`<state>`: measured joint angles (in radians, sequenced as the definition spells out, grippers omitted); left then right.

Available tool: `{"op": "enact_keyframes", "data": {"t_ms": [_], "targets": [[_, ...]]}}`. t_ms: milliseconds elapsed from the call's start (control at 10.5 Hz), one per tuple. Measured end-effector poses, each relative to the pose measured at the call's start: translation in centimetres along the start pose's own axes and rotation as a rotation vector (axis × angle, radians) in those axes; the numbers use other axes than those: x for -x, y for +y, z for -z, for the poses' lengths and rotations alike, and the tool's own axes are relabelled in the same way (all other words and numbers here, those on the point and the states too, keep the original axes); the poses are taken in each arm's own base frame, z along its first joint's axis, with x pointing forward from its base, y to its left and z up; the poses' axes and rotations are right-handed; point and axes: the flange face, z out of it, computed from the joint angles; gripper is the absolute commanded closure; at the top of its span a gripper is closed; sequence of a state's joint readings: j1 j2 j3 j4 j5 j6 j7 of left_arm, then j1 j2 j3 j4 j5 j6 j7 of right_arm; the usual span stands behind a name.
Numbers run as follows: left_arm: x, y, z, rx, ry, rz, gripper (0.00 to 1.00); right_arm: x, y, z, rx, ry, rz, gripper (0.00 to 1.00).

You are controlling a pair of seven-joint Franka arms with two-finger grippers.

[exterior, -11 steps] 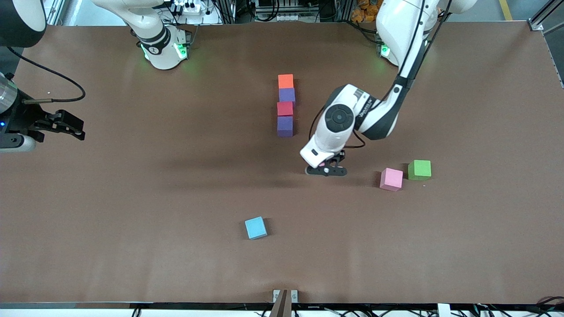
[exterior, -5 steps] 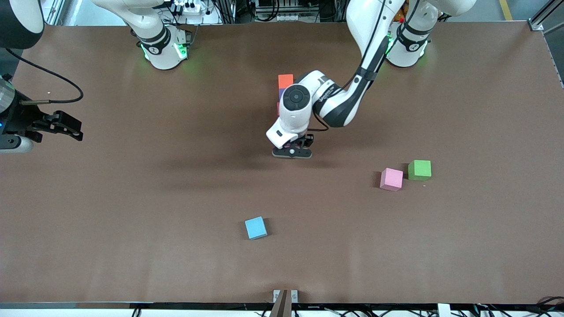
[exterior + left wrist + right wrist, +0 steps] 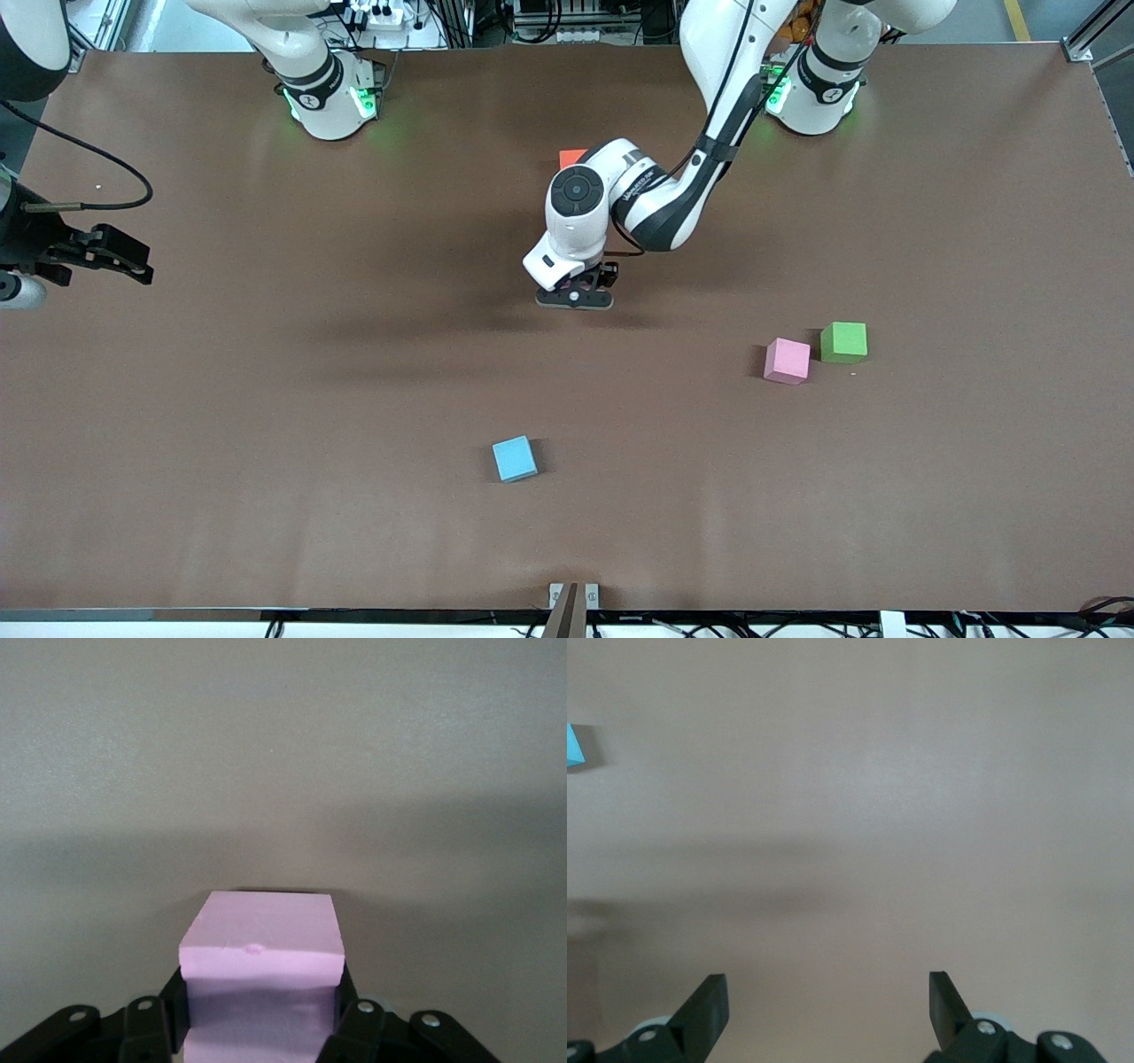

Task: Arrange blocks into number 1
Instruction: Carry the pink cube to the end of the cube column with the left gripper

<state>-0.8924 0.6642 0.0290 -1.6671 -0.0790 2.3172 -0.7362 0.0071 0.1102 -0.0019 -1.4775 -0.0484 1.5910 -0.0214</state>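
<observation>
Left claw (image 3: 574, 299) shifted, gripping pink block (image 3: 262, 961)

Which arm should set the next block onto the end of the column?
Left. The left gripper is shut on a pink block and hangs beside the column, of which only the orange block shows. The right gripper waits open and empty at the right arm's end of the table.
</observation>
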Motion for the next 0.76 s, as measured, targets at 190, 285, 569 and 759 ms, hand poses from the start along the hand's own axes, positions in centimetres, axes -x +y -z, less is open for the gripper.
{"op": "enact_keyframes", "data": {"t_ms": [190,285,569,759], "targets": [[0.3,0.4,-0.2,-0.002,-0.002,0.008,1.00,0.0,0.0,0.0,0.000,0.000,0.002,0.00],[0.5,0.5,-0.4,-0.003,-0.002,0.010,1.00,0.0,0.0,0.0,0.000,0.000,0.002,0.00],[0.7,0.7,-1.0,-0.007,-0.005,0.030,1.00,0.0,0.0,0.0,0.000,0.000,0.005,0.00],[0.7,0.7,-1.2,-0.008,-0.006,0.050,0.77,0.0,0.0,0.0,0.000,0.000,0.005,0.00]]}}
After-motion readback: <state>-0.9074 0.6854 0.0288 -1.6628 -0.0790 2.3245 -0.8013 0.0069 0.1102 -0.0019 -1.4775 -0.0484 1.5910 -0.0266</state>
